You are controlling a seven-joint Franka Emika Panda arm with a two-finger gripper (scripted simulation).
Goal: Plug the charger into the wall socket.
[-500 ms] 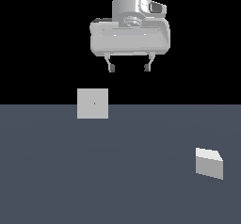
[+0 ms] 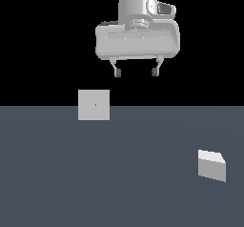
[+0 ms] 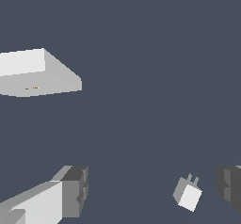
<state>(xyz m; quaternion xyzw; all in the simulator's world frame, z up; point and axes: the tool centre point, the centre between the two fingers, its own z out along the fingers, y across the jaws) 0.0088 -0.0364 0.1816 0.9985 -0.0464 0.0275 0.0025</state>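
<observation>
Approach stage: my gripper [image 2: 136, 72] hangs high, jaws released and empty; the charger [image 2: 211, 164] lies at its four o'clock, the wall socket [image 2: 94, 105] at seven; next I descend and grasp

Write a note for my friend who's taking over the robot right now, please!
Pincer: open, empty, hanging high above the floor.
Charger: on the floor toward the exterior view's right, untouched; its prongs show in the wrist view.
Socket: upright plate toward the exterior view's left, apart from the charger.
Done: nothing gripped or plugged yet.
Left: lower onto the charger, grip it, carry it over, push the prongs into the socket.
</observation>
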